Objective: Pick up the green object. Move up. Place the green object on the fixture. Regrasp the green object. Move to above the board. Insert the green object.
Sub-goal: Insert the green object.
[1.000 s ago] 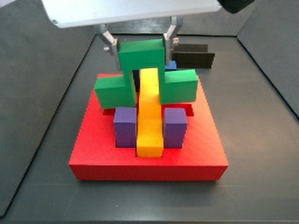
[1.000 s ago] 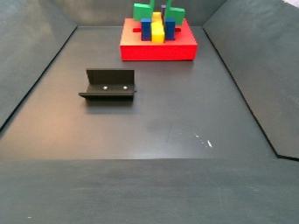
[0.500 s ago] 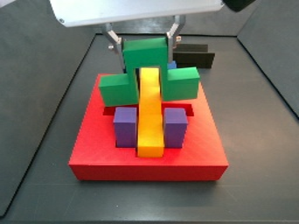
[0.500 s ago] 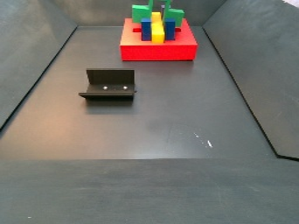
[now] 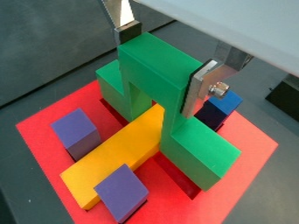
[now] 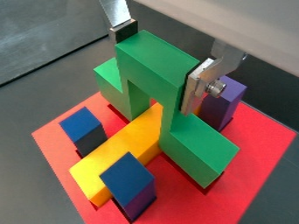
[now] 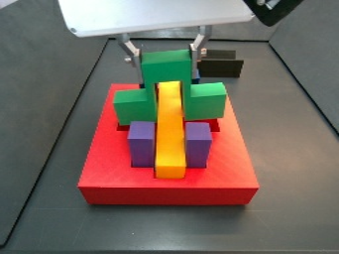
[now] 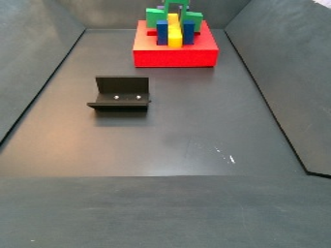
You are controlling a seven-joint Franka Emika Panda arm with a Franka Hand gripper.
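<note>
The green object (image 5: 158,74) is held astride the yellow bar (image 5: 117,162) just above the red board (image 7: 166,187), its raised middle arching over the bar and its lower arms down at either side. My gripper (image 5: 163,59) is shut on that raised middle, one silver finger (image 5: 205,87) flat against each side; both wrist views show this, the gripper (image 6: 162,59) and the green object (image 6: 158,79). In a side view the gripper (image 7: 166,50) hangs over the board's far half. The fixture (image 8: 120,94) stands bare on the floor, well away from the board (image 8: 175,56).
Two purple blocks (image 7: 142,141) (image 7: 199,141) flank the yellow bar (image 7: 169,134) at the board's near side, and a blue block (image 5: 219,107) stands just behind the green object. Dark walls enclose the floor, and the fixture (image 7: 221,64) shows behind the board.
The gripper and the green object have come down a little over the yellow bar. The arms now hang lower over the board. Nothing else has moved.
</note>
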